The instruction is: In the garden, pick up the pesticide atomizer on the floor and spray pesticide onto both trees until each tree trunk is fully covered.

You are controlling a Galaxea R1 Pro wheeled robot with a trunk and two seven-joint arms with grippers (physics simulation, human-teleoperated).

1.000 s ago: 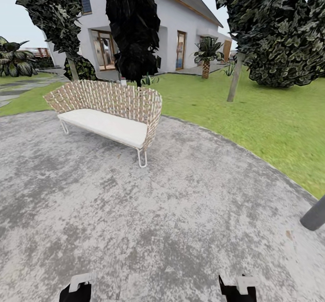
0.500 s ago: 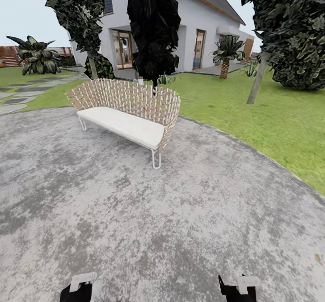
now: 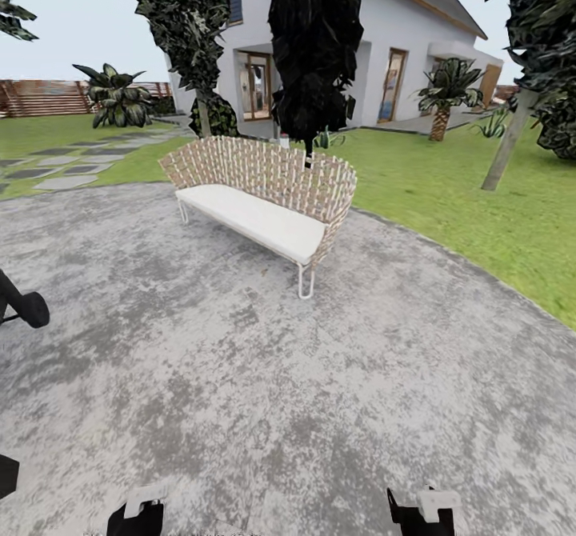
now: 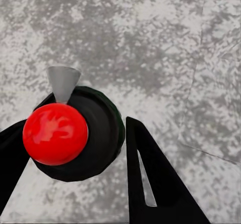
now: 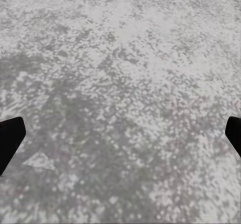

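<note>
The pesticide atomizer (image 4: 75,133) has a shiny red ball top, a round black body and a grey cone nozzle. My left gripper (image 4: 80,122) is shut on it, one black finger (image 4: 150,184) against each side, high above the grey paving. In the right wrist view my right gripper (image 5: 123,128) is open, its fingertips far apart over bare paving. On the lawn at the right a bare pale trunk (image 3: 506,148) leans up under a dark leafy crown; I cannot tell if it is one of the task's trees. Both wrists show at the head view's lower edge.
A woven bench (image 3: 268,192) with a white seat stands ahead on the round grey paving (image 3: 240,376). Behind it are dark narrow trees (image 3: 314,48) and a white house (image 3: 400,48). Grass (image 3: 480,216) lies right, stepping stones (image 3: 64,170) and a slatted fence (image 3: 40,98) left. A dark object (image 3: 24,308) juts in at the left edge.
The camera has turned left, so the bench, house and trees shifted right in the picture. More of the fence and stepping stones, and a dark object, came into view at the left.
</note>
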